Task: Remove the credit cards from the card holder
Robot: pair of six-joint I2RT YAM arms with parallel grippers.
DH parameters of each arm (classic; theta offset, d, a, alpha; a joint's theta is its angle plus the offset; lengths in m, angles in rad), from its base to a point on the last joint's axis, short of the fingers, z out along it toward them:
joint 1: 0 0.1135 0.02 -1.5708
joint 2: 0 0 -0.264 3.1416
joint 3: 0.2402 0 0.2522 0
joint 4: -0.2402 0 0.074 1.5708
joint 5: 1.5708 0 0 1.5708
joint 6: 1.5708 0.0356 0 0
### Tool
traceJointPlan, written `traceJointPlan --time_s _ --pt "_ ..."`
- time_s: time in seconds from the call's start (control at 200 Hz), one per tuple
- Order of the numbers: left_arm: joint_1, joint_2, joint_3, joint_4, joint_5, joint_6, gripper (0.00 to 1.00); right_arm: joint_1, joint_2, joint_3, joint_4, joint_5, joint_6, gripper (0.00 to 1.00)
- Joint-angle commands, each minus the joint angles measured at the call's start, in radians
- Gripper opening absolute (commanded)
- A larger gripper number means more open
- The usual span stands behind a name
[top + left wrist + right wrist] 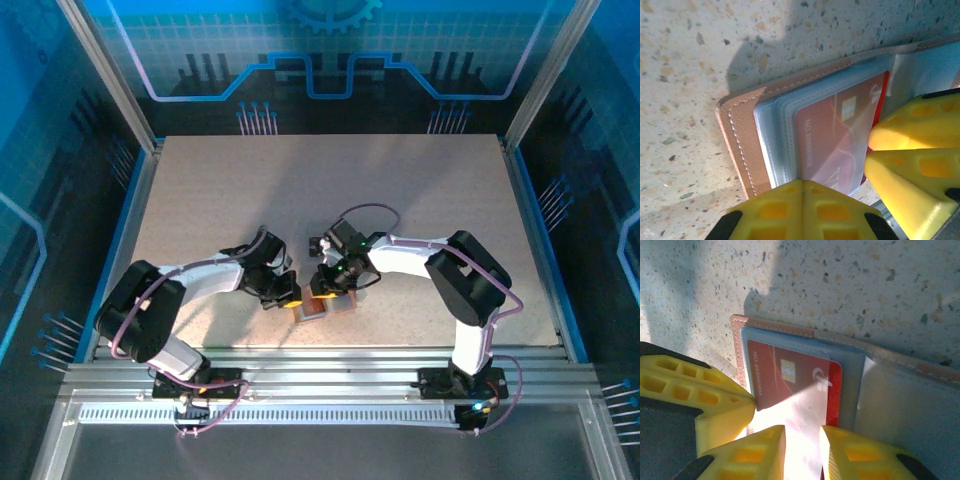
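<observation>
The card holder (330, 308) lies open on the table near the front edge, its salmon-pink cover (740, 135) and stitched rim (775, 326) showing. A red credit card (830, 135) (785, 375) sits in a clear pocket, its right strip sticking out. My left gripper (290, 294) (801, 181) is shut, its tips resting on the pocket's edge. My right gripper (322, 292) (802, 432) stands slightly open over the card's near edge, with a bright gap between its fingers. The other cards are hidden.
The speckled beige table (400, 200) stretches back and to both sides. A metal rail (330, 360) runs along the near edge just in front of the holder. Both grippers crowd together over the holder, the right fingers (910, 135) beside the left ones (715, 395).
</observation>
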Motion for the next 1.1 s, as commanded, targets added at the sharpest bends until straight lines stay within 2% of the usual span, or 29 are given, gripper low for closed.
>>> traceJointPlan --time_s 0.0,0.405,0.66,1.096 --pt "-0.007 0.014 0.003 -0.028 -0.009 0.016 0.02 -0.011 -0.016 -0.008 -0.042 0.037 -0.011 0.26" --pt "-0.009 -0.070 0.055 -0.021 0.023 -0.036 0.01 -0.027 -0.118 -0.045 -0.040 0.023 0.002 0.26" --pt "-0.018 -0.031 0.066 -0.005 0.029 -0.038 0.01 -0.045 -0.133 -0.094 -0.112 0.108 -0.028 0.26" --pt "-0.019 -0.018 0.068 -0.009 0.028 -0.024 0.01 -0.002 -0.154 -0.226 0.024 0.047 0.078 0.24"
